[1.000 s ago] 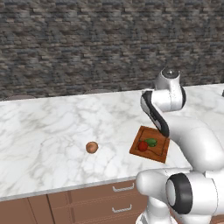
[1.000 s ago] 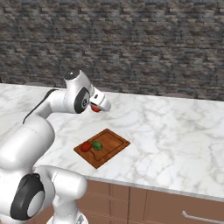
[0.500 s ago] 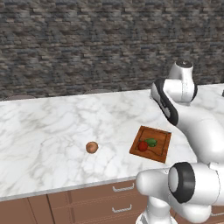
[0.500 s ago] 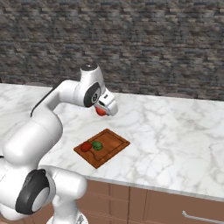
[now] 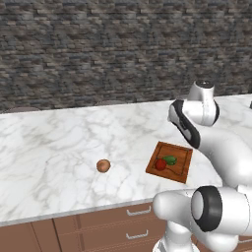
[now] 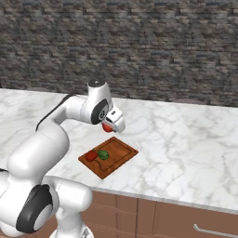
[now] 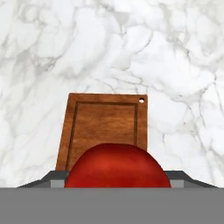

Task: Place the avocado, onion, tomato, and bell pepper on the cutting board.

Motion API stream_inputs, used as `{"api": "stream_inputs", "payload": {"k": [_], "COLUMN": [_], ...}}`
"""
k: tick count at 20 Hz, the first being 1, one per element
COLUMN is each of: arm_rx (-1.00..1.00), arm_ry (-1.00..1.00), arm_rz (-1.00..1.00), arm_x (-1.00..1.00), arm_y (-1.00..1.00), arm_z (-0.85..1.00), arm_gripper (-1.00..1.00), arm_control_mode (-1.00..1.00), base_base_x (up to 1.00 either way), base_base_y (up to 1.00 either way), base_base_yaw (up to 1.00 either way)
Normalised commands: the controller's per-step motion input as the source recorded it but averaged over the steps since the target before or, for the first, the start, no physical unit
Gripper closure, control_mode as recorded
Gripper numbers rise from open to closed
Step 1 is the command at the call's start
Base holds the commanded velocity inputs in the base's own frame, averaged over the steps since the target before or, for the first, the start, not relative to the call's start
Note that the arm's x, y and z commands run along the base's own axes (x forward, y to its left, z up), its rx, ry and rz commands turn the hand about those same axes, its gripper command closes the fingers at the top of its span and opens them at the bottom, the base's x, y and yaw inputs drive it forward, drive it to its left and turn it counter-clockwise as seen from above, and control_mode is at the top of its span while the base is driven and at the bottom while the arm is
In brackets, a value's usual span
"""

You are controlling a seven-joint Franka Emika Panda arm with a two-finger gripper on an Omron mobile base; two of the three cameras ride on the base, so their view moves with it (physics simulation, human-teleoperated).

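Red and round, a smooth ball [image 6: 107,127] sits clamped in the jaws, held above the far side of the cutting board [image 6: 122,151]. It looks light, firm and slippery, so squeeze it across its fat middle.

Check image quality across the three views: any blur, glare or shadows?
Left base view: sharp, flat lighting, faint shadow under the onion. Right base view: equally sharp, no glare on the cutting board. Hand view: the held red item looms large and soft-edged; marble counter looks slightly blurred.
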Motion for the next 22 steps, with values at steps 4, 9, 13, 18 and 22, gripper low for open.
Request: {"api": "stream_inputs", "payload": {"k": [4,9,13,18,22], "arm_rx": [0.0,0.0,0.0,0.0,0.0], "arm_ry": [0.08,0.11,0.11,0.07,0.03], "arm_rz": [0.0,0.0,0.0,0.0,0.0], "arm_x": [0.0,0.02,0.02,0.1,0.15], "arm_y": [0.0,0.0,0.0,-0.03,-0.04], "arm_z": [-0.58,-0.41,-0.32,-0.2,-0.11], "arm_gripper": [1.0,1.0,1.0,1.0,1.0], "arm_control_mode": [-1.0,-1.0,-1.0,-1.0,-1.0], "base_base_x": [0.0,0.0,0.0,0.0,0.0], "base_base_y": [0.0,0.0,0.0,0.0,0.0], "base_base_yaw": [0.0,0.0,0.0,0.0,0.0]}}
